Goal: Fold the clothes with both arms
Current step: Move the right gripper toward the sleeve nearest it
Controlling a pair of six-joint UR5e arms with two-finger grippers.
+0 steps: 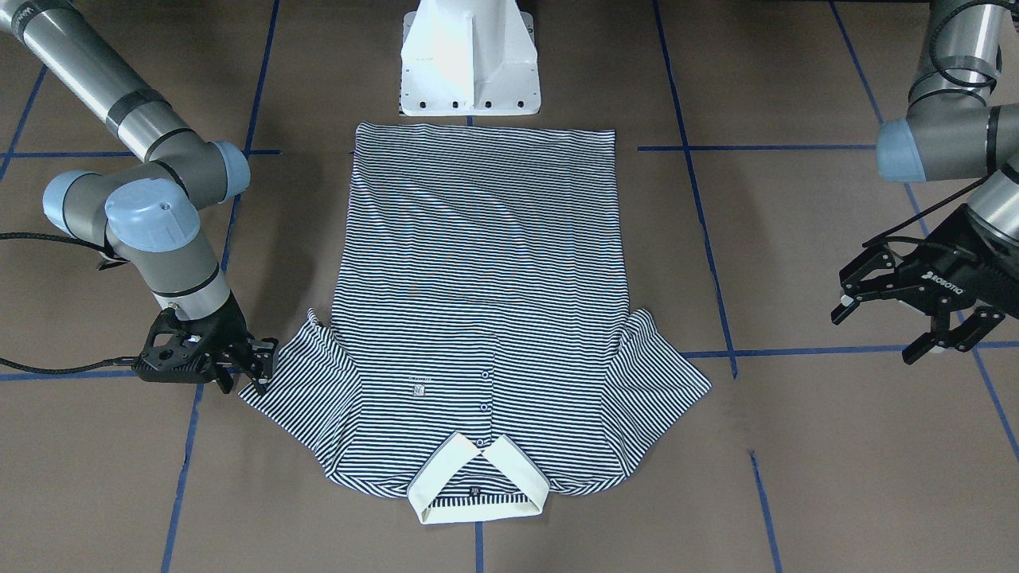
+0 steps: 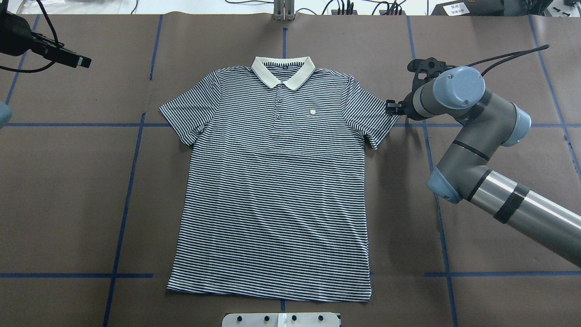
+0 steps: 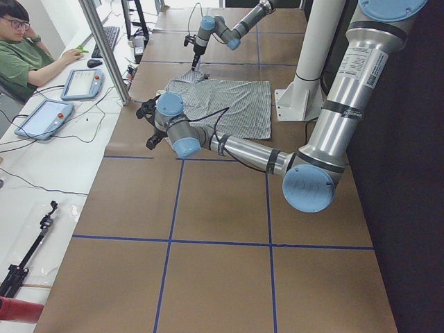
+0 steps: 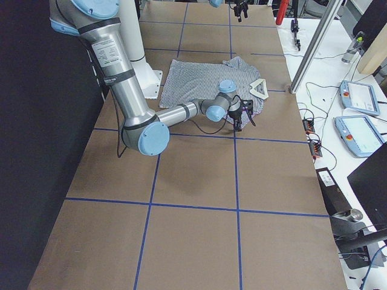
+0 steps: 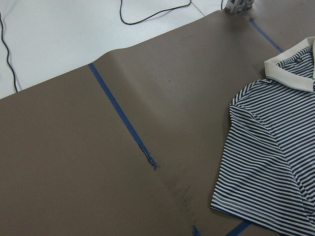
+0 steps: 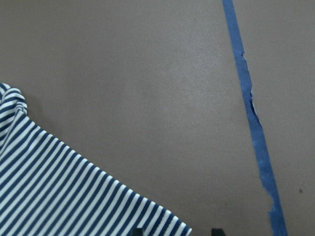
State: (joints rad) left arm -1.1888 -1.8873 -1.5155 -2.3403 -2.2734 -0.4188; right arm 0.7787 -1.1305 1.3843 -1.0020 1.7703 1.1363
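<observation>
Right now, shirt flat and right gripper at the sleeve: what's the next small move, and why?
Probably shut the right gripper on the sleeve. It sits low at the cuff's edge with jaws apart, and its wrist view shows the cuff corner reaching between them. The polo shirt lies flat and unfolded; the left gripper hangs open, off the cloth.

We see a bench covered in brown paper and marked into large squares by strips of blue tape. In the overhead view a striped polo shirt lies flat at the centre of the frame, front up and both sleeves spread. Its cream collar points toward the top edge, its hem toward the bottom. A white base stands on the bench at the top centre of the front-facing view, just beyond the hem.
</observation>
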